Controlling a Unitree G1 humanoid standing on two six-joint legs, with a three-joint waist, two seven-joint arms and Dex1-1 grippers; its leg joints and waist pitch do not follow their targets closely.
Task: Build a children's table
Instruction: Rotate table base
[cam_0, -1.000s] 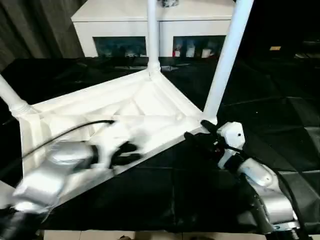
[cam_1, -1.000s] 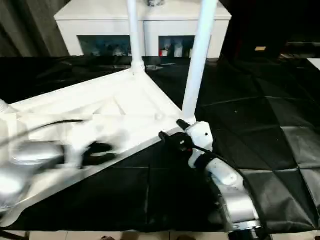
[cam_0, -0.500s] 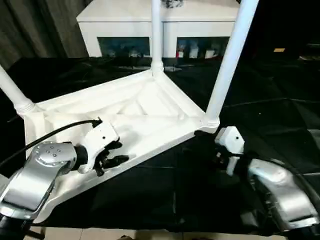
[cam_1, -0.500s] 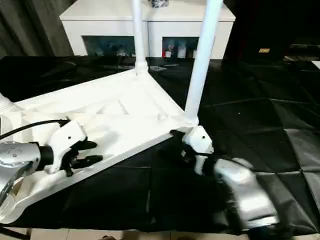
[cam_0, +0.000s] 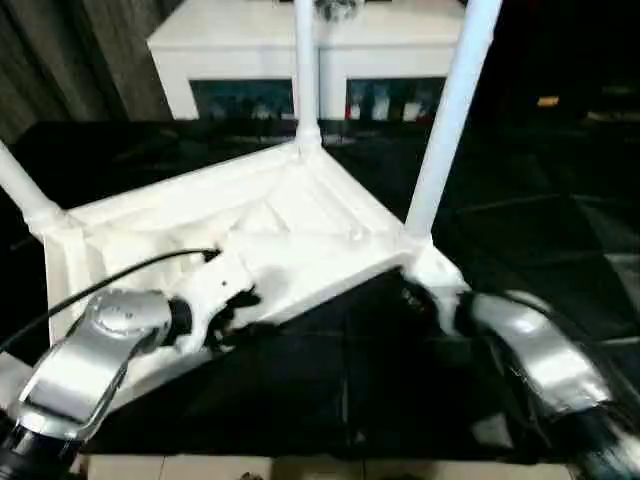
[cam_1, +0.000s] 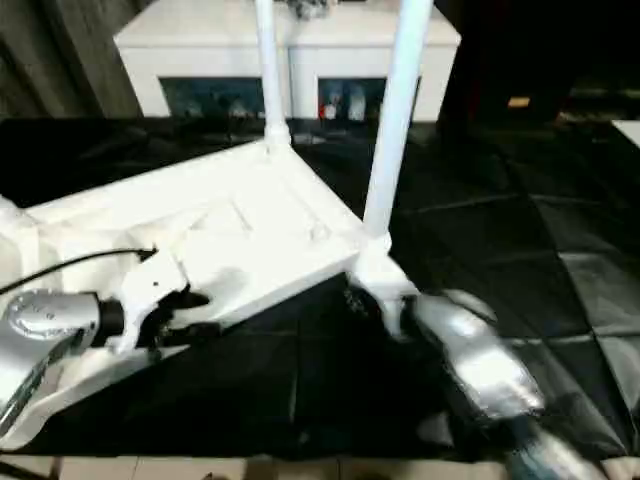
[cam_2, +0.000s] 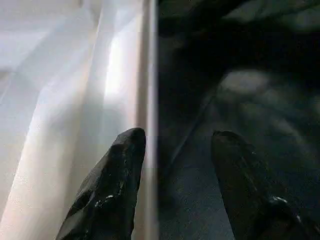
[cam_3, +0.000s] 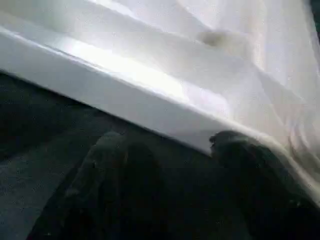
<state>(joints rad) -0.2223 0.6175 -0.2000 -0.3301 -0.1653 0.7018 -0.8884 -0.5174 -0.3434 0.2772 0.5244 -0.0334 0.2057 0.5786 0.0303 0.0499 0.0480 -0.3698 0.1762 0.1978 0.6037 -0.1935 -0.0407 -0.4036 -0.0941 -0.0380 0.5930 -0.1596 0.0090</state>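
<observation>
The children's table lies upside down on the black mat, three of its legs standing up from the corner sockets. The left gripper has its two black fingers spread apart on either side of the table top's near rim, one over the white underside and the other over the mat, without pinching it. The right gripper sits just below the rim near the corner under the nearest leg, its fingers standing wide apart and holding nothing.

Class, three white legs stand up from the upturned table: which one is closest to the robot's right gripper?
The thick leg at the corner nearest the right gripper; the other two legs stand at the far corner and the left corner.
</observation>
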